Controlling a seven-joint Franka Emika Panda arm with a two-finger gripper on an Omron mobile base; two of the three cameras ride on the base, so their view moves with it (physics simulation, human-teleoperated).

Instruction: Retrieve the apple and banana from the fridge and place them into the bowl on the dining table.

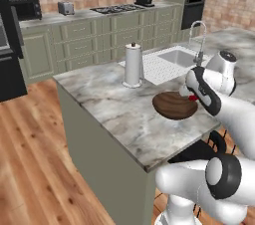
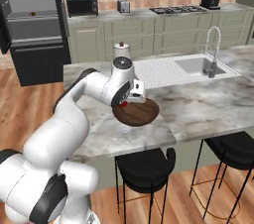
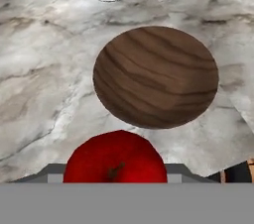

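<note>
Left base view: the white arm rises from the lower right and bends over the dining table (image 1: 114,107), its hand tilted down at the near rim of the bowl (image 1: 175,105). A sliver of the red apple (image 1: 193,98) shows at the gripper (image 1: 191,95), just beside the bowl's right edge. A paper towel roll (image 1: 133,64) stands upright behind the bowl, near the sink (image 1: 180,57).

Right base view: the arm arches from the lower left, wrist turned down above the bowl's left rim — a small red patch shows beneath the hand. This side also shows the fridge (image 2: 34,25) at upper left with its pale interior exposed, and black stools (image 2: 145,166) under the table edge.

Hand view: the apple, stem upward, sits at the bottom between the finger tips — the gripper is clasped on it. The bowl lies on the marble ahead, nothing inside it.
</note>
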